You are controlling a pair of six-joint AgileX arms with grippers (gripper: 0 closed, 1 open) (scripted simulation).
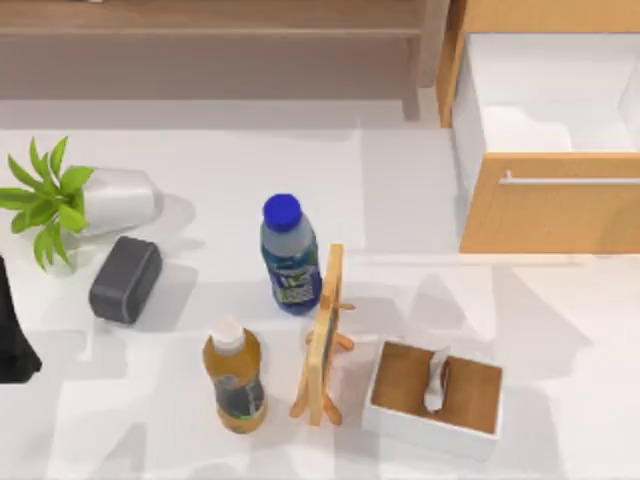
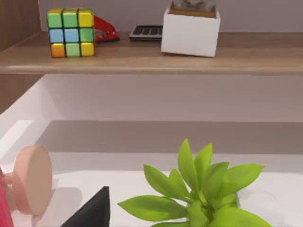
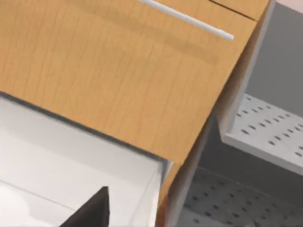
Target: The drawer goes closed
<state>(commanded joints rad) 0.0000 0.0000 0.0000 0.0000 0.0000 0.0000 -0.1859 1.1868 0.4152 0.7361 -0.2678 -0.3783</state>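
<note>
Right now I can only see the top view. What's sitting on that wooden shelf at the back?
Observer: The left wrist view shows a colourful cube on the shelf.
Operator: Ooh! Is anything next to it?
Observer: Yes, a red stapler lies right beside the cube.
Operator: And what's by the drawer's side?
Observer: In the right wrist view, grey shelves full of little holes sit beside the drawer.
</note>
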